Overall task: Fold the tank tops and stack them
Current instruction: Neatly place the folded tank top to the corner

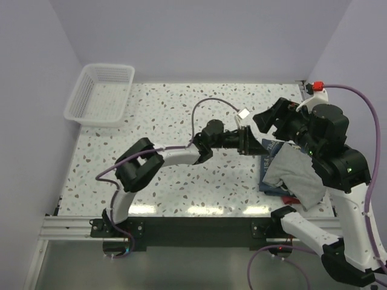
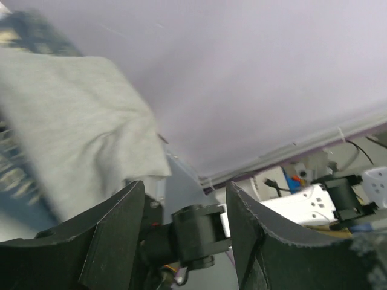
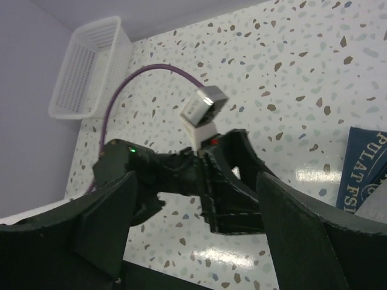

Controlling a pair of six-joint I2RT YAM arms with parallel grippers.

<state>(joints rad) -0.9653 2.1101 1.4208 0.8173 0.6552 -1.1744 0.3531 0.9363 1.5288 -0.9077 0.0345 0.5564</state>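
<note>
The light grey tank top [image 1: 295,172] lies rumpled on the navy tank top [image 1: 270,162] at the table's right side. A bit of the red top [image 1: 290,199] shows beneath them. My left gripper [image 1: 253,144] is open and empty, just left of the pile. In the left wrist view the grey cloth [image 2: 78,121] and the navy lettering [image 2: 12,175] lie beyond the open gripper [image 2: 184,187]. My right gripper [image 1: 270,119] is open and empty above the pile's far left corner. The right wrist view shows its open gripper [image 3: 196,178] and the navy top's corner [image 3: 366,163].
A white mesh basket [image 1: 100,93] stands at the far left corner, also in the right wrist view [image 3: 91,66]. A purple cable [image 1: 208,104] loops above the left arm. The right arm's body [image 1: 338,163] stands over the pile's right edge.
</note>
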